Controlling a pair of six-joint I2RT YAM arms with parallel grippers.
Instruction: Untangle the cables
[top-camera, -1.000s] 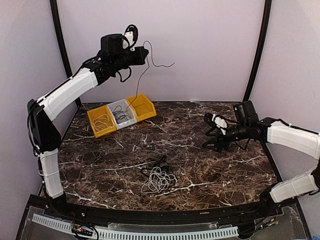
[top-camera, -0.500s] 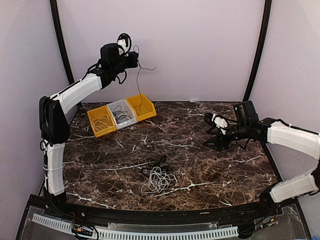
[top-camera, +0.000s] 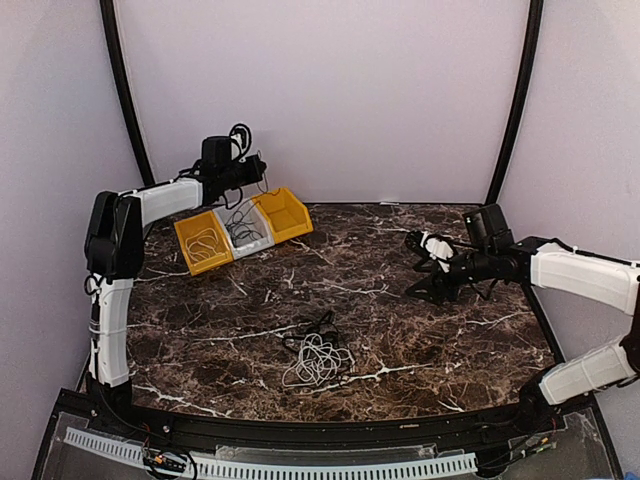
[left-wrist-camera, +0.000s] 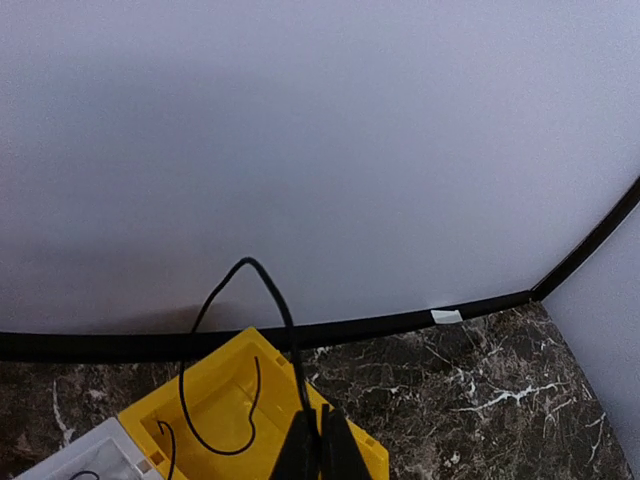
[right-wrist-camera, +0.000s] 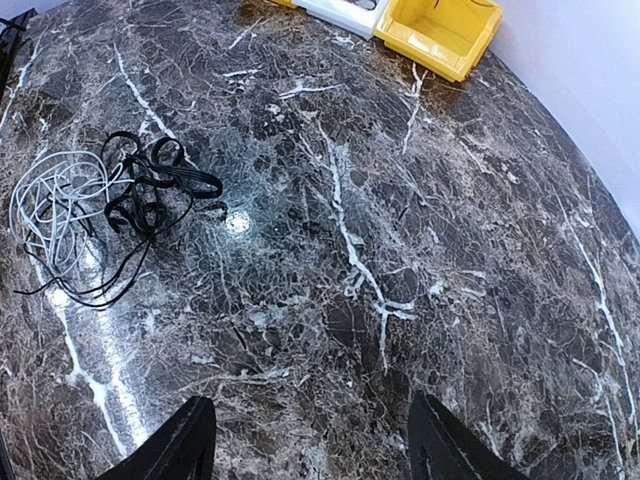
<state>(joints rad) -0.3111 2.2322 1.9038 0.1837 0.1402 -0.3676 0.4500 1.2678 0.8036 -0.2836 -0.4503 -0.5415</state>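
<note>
Top view
- table (top-camera: 400, 330): dark marble top, both arms bolted at the near edge.
- tangle of cables (top-camera: 318, 355): lies on the table near the middle, toward the near edge; a white coil with a black cord along its far side, touching it.
- bins: three in a row at the far left: left yellow bin (top-camera: 210, 265), grey bin (top-camera: 256, 247), right yellow bin (top-camera: 291, 230), side by side.
- bin contents: pale coiled cord (top-camera: 205, 240) in the left yellow bin; dark cord (top-camera: 240, 231) in the grey bin.
- left gripper (top-camera: 256, 182): raised over the bins at the far left; grip cannot be read from here.
- right gripper (top-camera: 418, 267): low over the right side of the table, well apart from the tangle, jaws spread, nothing between them.

Left wrist view
- left gripper: jaws pressed together, pinching a thin black cable (left-wrist-camera: 290, 330).
- black cable: arcs up from the fingertips, then drops into the right yellow bin, where its end curls.

Right wrist view
- right gripper: both fingers wide apart at the bottom edge, bare marble between them.
- tangle of cables: upper left, far from the fingers, white coil beside the black loops.
</note>
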